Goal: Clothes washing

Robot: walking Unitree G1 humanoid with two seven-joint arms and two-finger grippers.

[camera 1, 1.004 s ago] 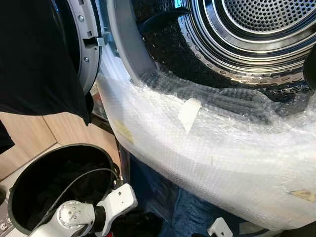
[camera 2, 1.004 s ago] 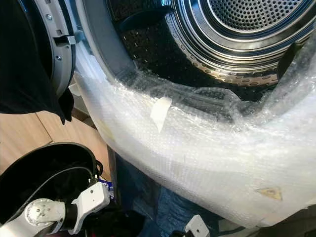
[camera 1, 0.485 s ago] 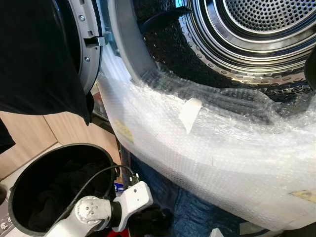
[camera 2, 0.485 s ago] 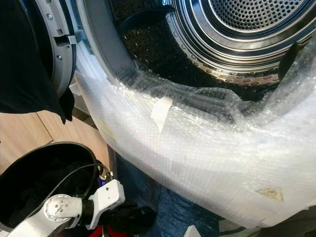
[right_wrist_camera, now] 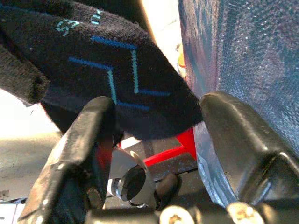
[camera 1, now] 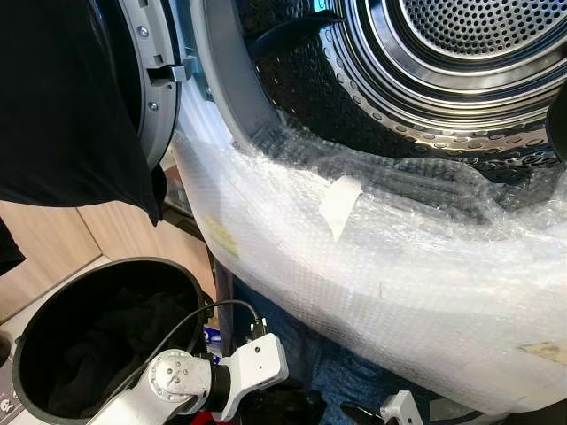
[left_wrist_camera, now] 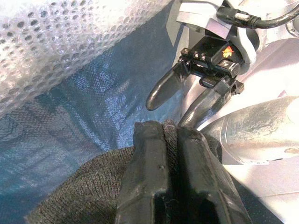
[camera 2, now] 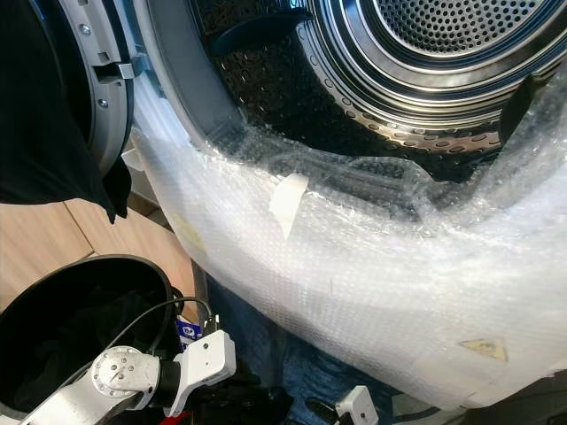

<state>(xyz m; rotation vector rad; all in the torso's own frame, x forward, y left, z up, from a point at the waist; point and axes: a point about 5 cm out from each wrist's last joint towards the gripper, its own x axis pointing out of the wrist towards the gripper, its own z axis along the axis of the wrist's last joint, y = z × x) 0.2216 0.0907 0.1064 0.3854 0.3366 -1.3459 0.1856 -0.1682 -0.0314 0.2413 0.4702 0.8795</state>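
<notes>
A bubble-wrapped washing machine [camera 1: 381, 266] with open drum [camera 1: 443, 62] stands above a black basket [camera 1: 53, 328].

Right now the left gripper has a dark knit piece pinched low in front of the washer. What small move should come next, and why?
Probably keep the left gripper low and move it right, toward the right gripper, which can then take the sock. Its fingers are shut on the dark knit garment, which hangs low beside the blue fabric, well under the bubble wrap on the door rim. The right gripper is open around the sock's edge, not holding it.

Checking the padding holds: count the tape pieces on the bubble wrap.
3: a white strip below the drum opening, a yellowish patch lower on the left, a tan piece at the far right edge. Others may be hidden.
</notes>
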